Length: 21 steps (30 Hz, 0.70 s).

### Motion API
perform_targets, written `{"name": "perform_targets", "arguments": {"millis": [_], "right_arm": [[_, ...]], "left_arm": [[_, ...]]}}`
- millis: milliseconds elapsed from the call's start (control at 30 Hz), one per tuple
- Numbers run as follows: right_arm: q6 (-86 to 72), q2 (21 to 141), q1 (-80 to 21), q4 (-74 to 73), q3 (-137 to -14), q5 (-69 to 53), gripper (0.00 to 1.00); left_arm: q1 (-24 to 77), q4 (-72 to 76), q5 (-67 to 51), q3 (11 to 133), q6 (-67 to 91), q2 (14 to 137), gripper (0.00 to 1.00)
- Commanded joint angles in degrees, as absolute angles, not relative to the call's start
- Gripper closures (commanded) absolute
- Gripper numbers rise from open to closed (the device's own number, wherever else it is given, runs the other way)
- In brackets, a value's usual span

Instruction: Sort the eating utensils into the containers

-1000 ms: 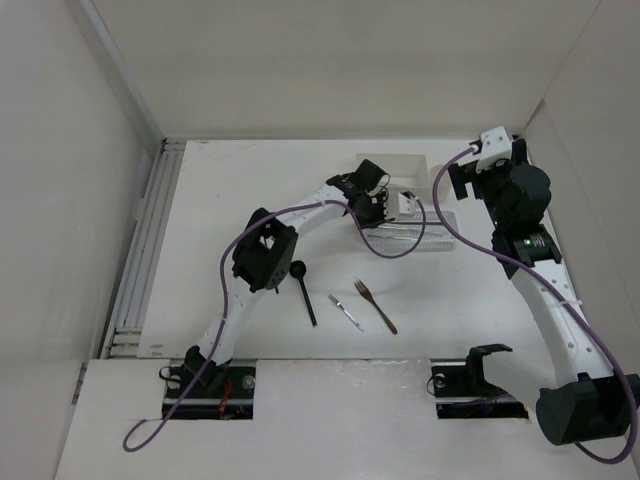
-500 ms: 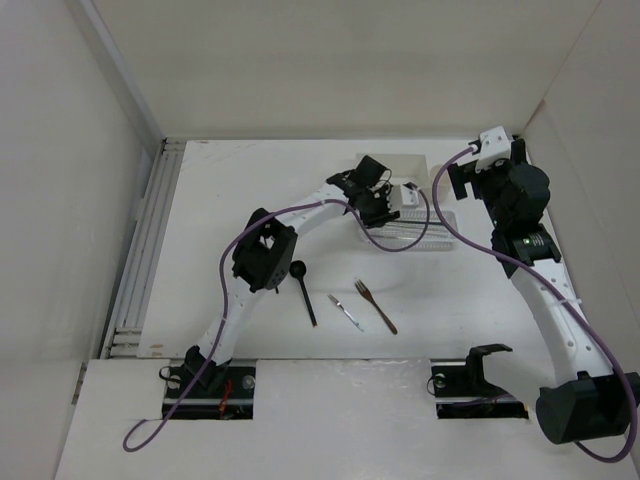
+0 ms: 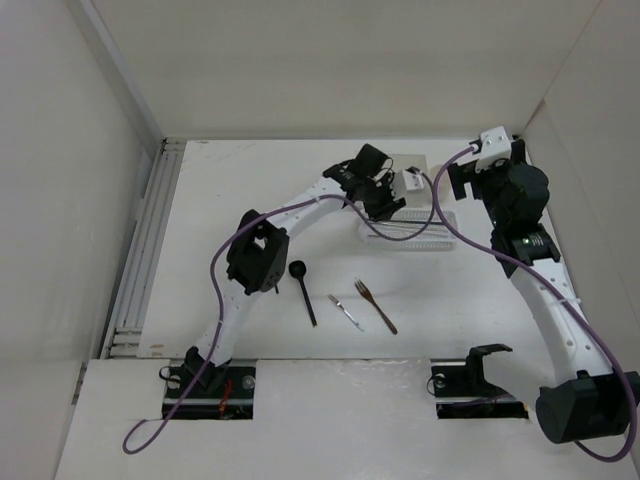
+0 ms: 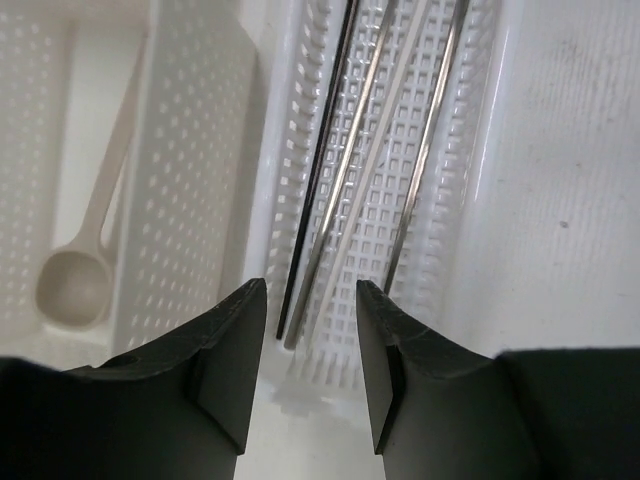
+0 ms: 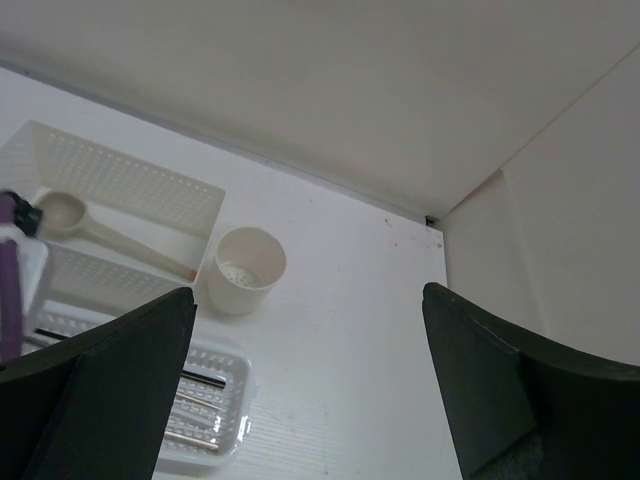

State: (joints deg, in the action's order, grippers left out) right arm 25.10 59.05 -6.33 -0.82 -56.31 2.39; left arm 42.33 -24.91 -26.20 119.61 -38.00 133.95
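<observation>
My left gripper (image 3: 385,205) (image 4: 310,290) is open and empty. It hovers over the near end of the mesh basket tray (image 3: 415,235) (image 4: 480,200). The tray holds thin chopsticks (image 4: 322,170), one dark and the others silver. Beside it, the rectangular box (image 4: 190,180) (image 5: 110,175) holds the beige spoon (image 4: 75,285) (image 5: 60,212). The black spoon (image 3: 303,290), the small silver fork (image 3: 346,312) and the brown fork (image 3: 375,305) lie on the table. My right gripper (image 3: 462,182) (image 5: 310,300) is wide open and empty, held high above the cream round cup (image 5: 245,268).
White walls enclose the table on the left, back and right. A purple cable (image 3: 440,225) loops over the tray. A ridged rail (image 3: 140,260) runs along the left edge. The arm bases (image 3: 210,385) sit at the near edge.
My left gripper has moved a little farther back along the tray toward the box, and opened partway. The right arm has not moved.
</observation>
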Motion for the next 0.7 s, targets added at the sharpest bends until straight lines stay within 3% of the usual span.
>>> {"name": "perform_targets", "arguments": {"millis": [0,233,367,533,667], "right_arm": [[21.1,60.2,-6.1,2.3,-57.0,6.5,0.0],[11.6,64.4,-5.5,-1.3,-58.2,22.6,0.0],[4.7,67.3,-1.2,-5.4,-58.9,21.0,0.0],[-8.3,73.0,8.2,-11.1,-58.0,17.3,0.0],[-9.3,76.4,9.6,-11.1,-56.0,16.8,0.0]], "left_arm": [[39.7,-26.8,-28.2,120.9,-29.7,124.4,0.61],[28.8,-22.8,-20.0,110.7,-7.3,113.9,0.61],[24.5,-24.6,-8.2,101.7,-4.5,107.1,0.61],[18.6,-24.6,-1.0,86.4,-3.8,99.0,0.61],[16.3,-22.8,4.2,73.7,-4.4,93.0,0.61]]}}
